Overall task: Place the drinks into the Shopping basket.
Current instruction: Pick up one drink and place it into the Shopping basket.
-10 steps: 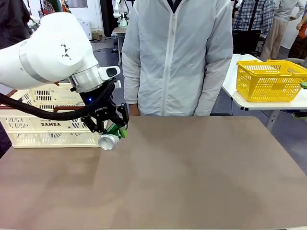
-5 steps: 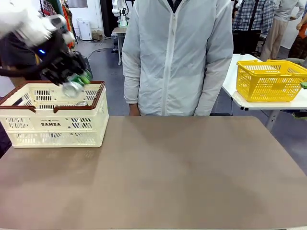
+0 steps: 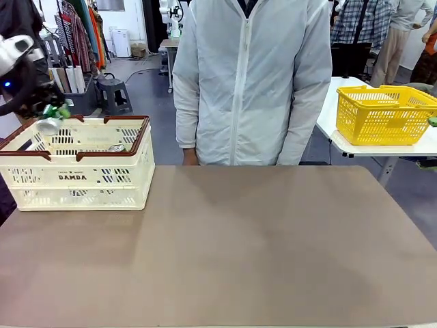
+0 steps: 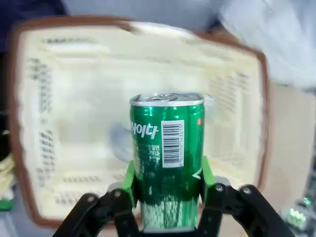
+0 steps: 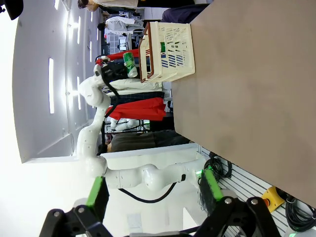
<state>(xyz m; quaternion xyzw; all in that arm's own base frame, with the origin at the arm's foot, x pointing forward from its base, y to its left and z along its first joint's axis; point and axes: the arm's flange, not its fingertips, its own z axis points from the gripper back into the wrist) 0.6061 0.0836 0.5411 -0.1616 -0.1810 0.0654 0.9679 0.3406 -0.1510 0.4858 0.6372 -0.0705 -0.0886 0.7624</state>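
Observation:
My left gripper (image 3: 46, 113) is shut on a green drink can (image 3: 50, 124), holding it in the air over the far left corner of the Shopping basket (image 3: 75, 179). In the left wrist view the green can (image 4: 167, 148) stands upright between the green pads, silver top up, in my left gripper (image 4: 167, 180), with the basket's brown rim (image 4: 14, 148) blurred beneath. A silver can top (image 3: 116, 147) shows inside the basket. My right gripper (image 5: 153, 190) is open and holds nothing; far beyond it are the basket (image 5: 170, 47) and the held can (image 5: 129, 64).
A person in a white jacket (image 3: 252, 82) stands at the far edge of the brown table (image 3: 259, 246). A yellow mesh basket (image 3: 386, 115) sits on a separate white table at the right.
My left gripper has carried the green can a little up from the air in front of the basket and leftward, to above the basket's far left corner.

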